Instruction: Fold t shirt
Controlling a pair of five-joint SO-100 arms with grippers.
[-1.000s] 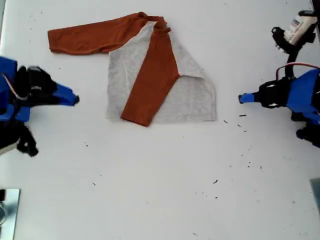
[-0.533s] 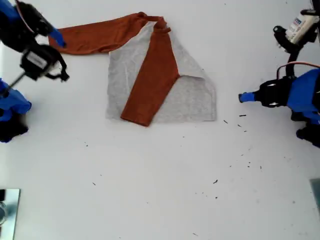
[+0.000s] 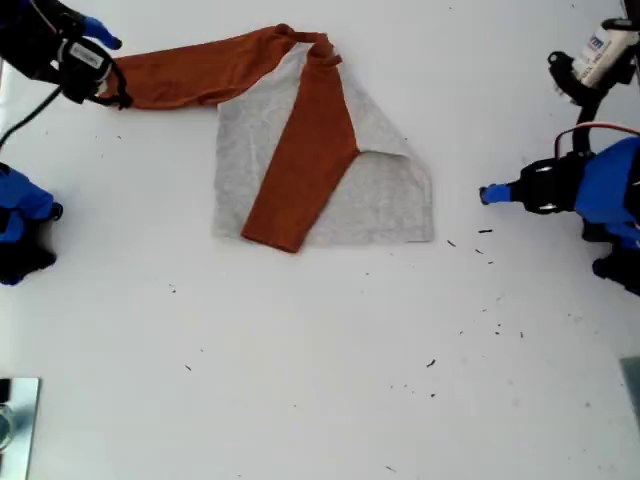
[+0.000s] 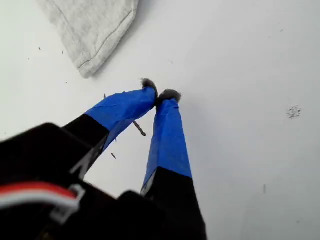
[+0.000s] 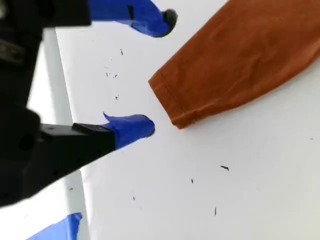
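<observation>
T shirt [image 3: 330, 170]: part-folded, table centre; outstretched rust sleeve [image 3: 190, 72] runs toward the exterior view's far left. Cuff [image 5: 172, 102] lies just beyond my second gripper [image 5: 157, 75], jaws spread, empty. My first gripper [image 4: 160, 95]: clenched, empty, the exterior view's right, farther off.

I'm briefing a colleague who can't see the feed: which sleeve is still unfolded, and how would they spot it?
On the white table lies the t shirt, in the upper middle of the exterior view. Its unfolded sleeve stretches flat toward that view's left, its cuff by my open second end effector. The other sleeve lies diagonally across the grey body.
</observation>
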